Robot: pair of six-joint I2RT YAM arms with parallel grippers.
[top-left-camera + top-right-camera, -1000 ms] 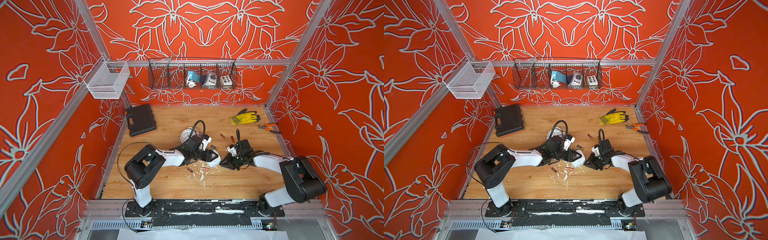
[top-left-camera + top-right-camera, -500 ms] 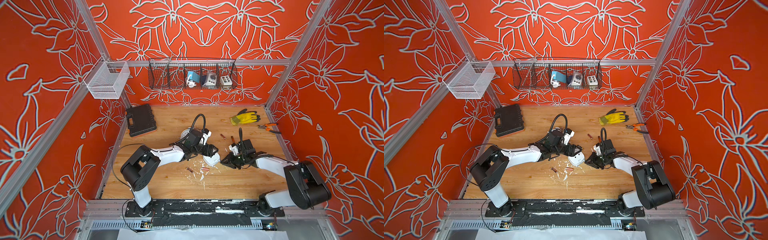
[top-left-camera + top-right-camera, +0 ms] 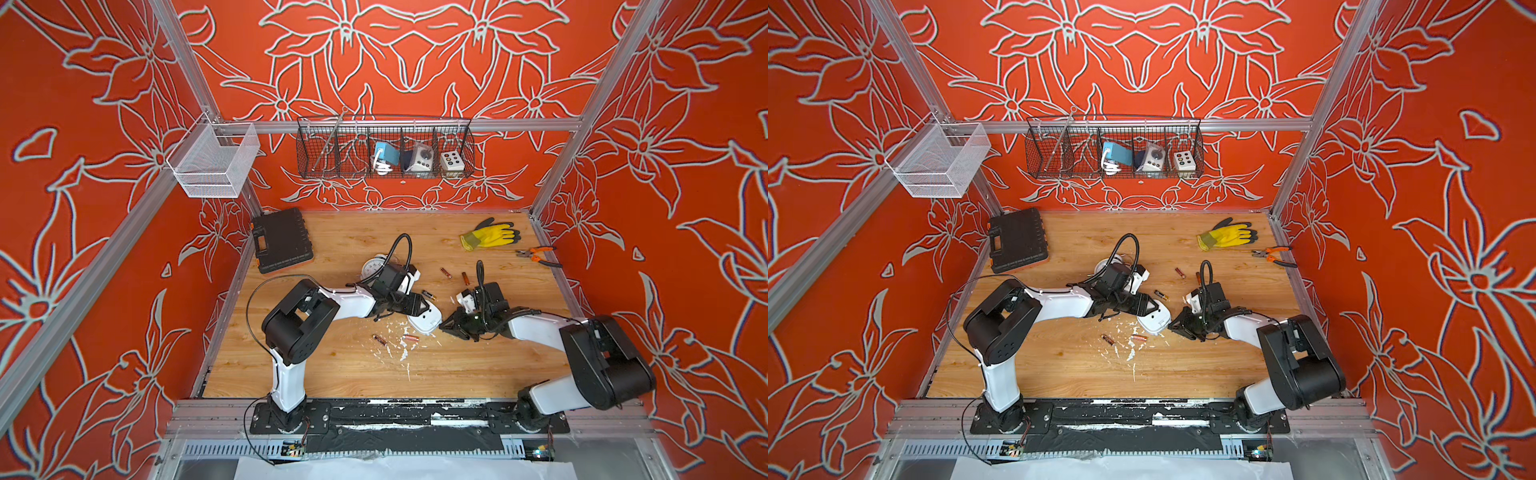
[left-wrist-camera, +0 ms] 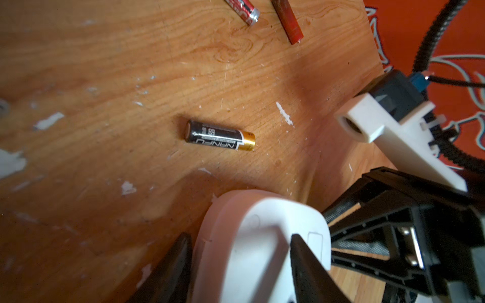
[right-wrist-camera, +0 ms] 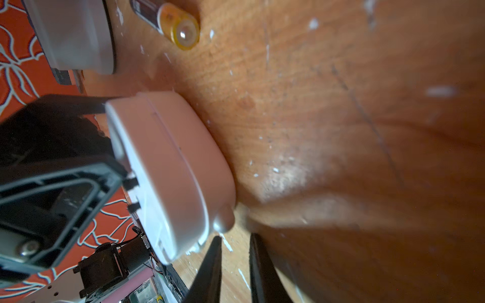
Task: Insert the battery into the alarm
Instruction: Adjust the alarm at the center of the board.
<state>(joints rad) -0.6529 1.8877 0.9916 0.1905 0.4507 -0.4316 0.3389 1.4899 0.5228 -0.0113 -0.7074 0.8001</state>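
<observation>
The white alarm (image 3: 424, 321) lies in the middle of the wooden table (image 3: 457, 374), back side up. My left gripper (image 3: 419, 309) is shut on it: in the left wrist view the alarm (image 4: 259, 236) fills the space between the fingers (image 4: 173, 270), one at its edge and one in a recess of its back. A black-and-gold battery (image 3: 429, 295) lies loose just behind the alarm, and shows in the left wrist view (image 4: 220, 136). My right gripper (image 3: 446, 326) sits low at the alarm's right end. Its jaws (image 5: 235, 237) stand narrowly open and hold nothing.
A round white clock (image 3: 371, 268) stands behind the left wrist. Red batteries (image 3: 445, 272) (image 3: 410, 338) and white flakes (image 3: 403, 353) lie scattered about. A black case (image 3: 282, 241), a yellow glove (image 3: 490, 235) and pliers (image 3: 538, 255) lie at the back; wire baskets (image 3: 384, 151) hang on the wall.
The left wrist rose and drew back a little, then came down on the alarm again with its jaws narrower. The alarm and the right gripper have hardly moved.
</observation>
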